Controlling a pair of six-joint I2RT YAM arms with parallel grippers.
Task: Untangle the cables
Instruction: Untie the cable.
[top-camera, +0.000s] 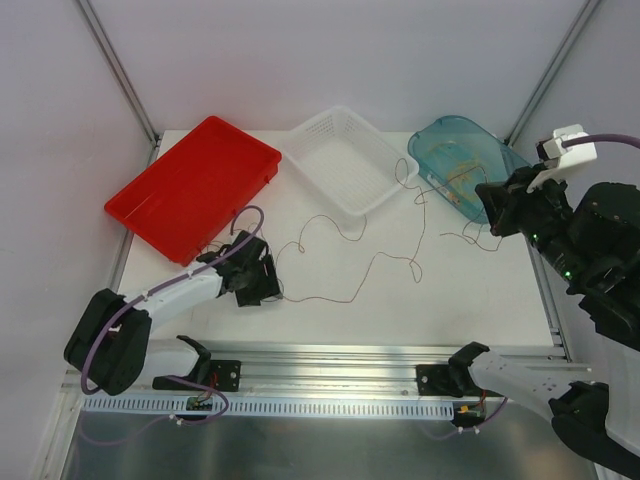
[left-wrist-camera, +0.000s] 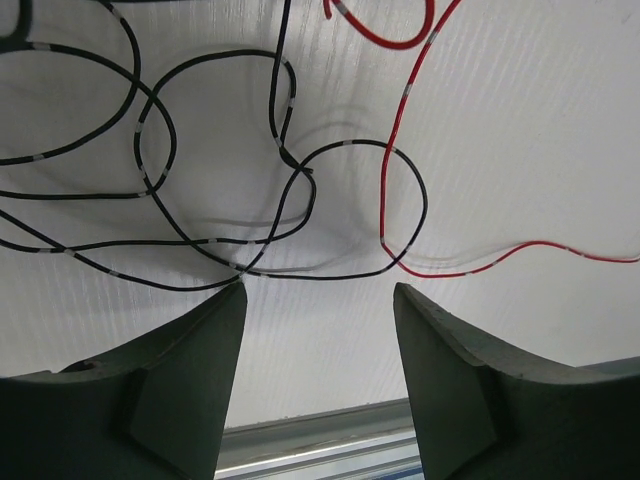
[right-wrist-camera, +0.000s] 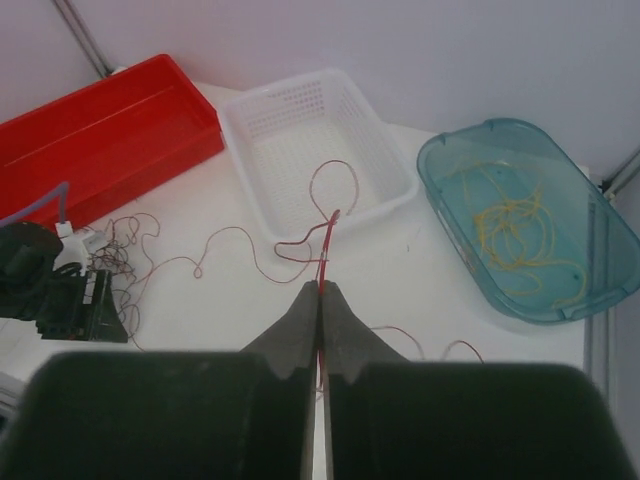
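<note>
From above, the red cable (top-camera: 335, 299) is stretching in loose curls across the white table (top-camera: 470, 310), its long axis running left to right, from the left gripper (top-camera: 262, 282) towards the right gripper (top-camera: 487, 215). One curl is reaching up to the rim of the white basket (top-camera: 345, 160), which is sitting between the red tray (top-camera: 190, 185) and the teal tub (top-camera: 465, 165). The right gripper is hanging beside the tub.

At the left wrist, the left gripper (left-wrist-camera: 320, 290) is standing with its jaws parted and nothing between them. Just beyond the tips, the dark cables (left-wrist-camera: 160, 120) are looping over one another on the table, and the red cable (left-wrist-camera: 398, 120) is running down from the top edge, then bending away to the right.

At the right wrist, the right gripper (right-wrist-camera: 320, 288) is pinching the red cable (right-wrist-camera: 327, 240) between clenched jaws. The strand is running straight away from the tips and curling over the white basket (right-wrist-camera: 260, 120). Yellow cables (right-wrist-camera: 515, 235) are lying tangled inside the teal tub (right-wrist-camera: 450, 150). More thin strands are bunching near the left gripper (right-wrist-camera: 50, 290), in front of the red tray (right-wrist-camera: 110, 120).
</note>
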